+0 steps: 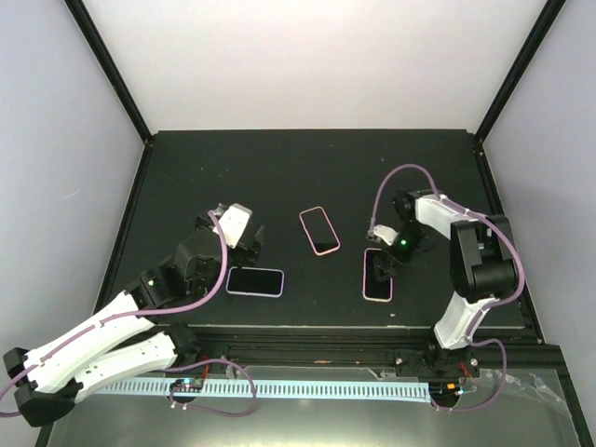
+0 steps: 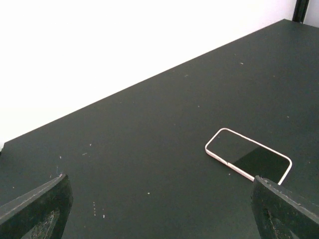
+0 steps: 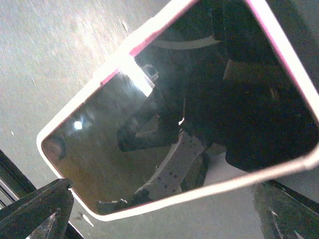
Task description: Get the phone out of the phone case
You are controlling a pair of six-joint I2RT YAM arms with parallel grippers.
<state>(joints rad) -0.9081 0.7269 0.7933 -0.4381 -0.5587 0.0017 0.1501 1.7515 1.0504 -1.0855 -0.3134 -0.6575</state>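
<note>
**Operator:** How far along is it?

**Inspector:** Not begun, in my judgement. Your right claw (image 1: 386,259) hangs spread over the pink-rimmed phone (image 1: 377,284) by the bench's (image 1: 279,168) near edge, towards the right corner, pinching nothing. Your left claw (image 1: 244,235) is spread and empty too.

**Operator:** And the others?

**Inspector:** The middle phone (image 1: 319,231) and the left phone (image 1: 254,281) lie flat. I cannot make out a separate case.

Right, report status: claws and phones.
Left claw open, empty. Right claw open, close over right phone. Middle phone and left phone lie apart, untouched. Nothing in the way.
</note>
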